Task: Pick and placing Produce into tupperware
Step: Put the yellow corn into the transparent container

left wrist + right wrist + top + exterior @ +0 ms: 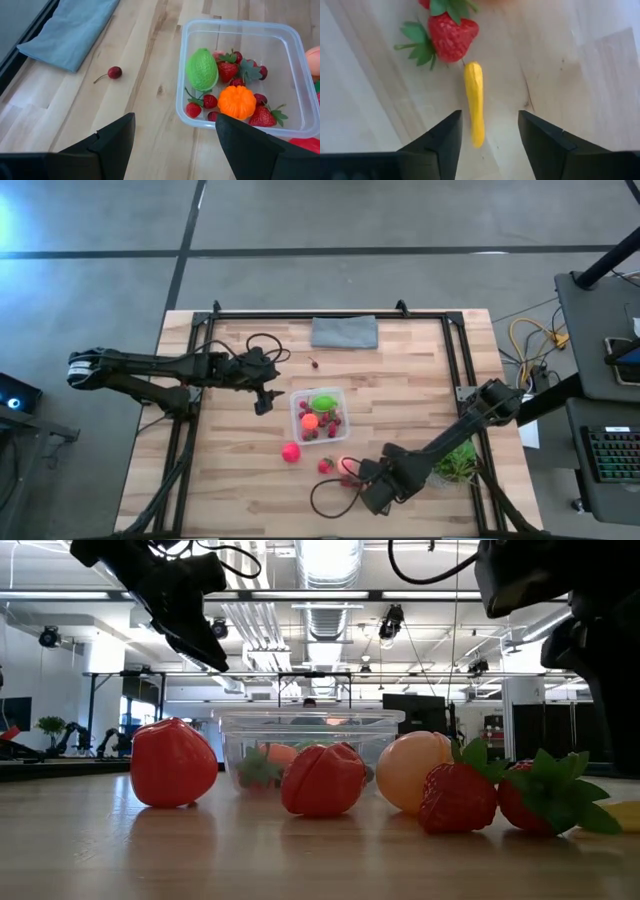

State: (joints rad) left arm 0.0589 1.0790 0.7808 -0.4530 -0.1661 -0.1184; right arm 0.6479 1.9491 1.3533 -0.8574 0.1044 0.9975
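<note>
The right claw (pixel 487 137) hangs low over the near part of the bench (pixel 400 380), its two fingers parted with nothing between them. Just ahead of that gap lies a small yellow piece (pixel 474 102), long and slim (its far end almost touches a strawberry (pixel 451 36) with green leaves). A second strawberry shows only partly at the frame edge beyond it.

The left claw (pixel 175 135) hovers above the bench just beside the tupperware (pixel 297 402), on its left in the high view; its fingers stand wide apart and empty. The tupperware sits near the middle of the bench and holds a green ball (pixel 202 69), an orange ball (pixel 236 101) and several strawberries and dark-red berries around them. Outside the box, a bright pink ball (pixel 291 451) lies on the near side, and a red piece (pixel 325 465) lies between that ball and the right claw. In the low view a peach ball (pixel 414 771) stands in front of the box, beside two red pieces and two strawberries. A single cherry (pixel 114 72) with its stem lies apart, between the box and a folded grey-blue cloth (pixel 344 332) at the far edge.

The bench is pale wooden planking inside a black metal frame. A leafy green plant (pixel 458 462) sits by the right arm. The floor is grey concrete; a desk with a keyboard (pixel 612 454) stands to the right. The room behind is a lit workshop with ceiling ducts.
</note>
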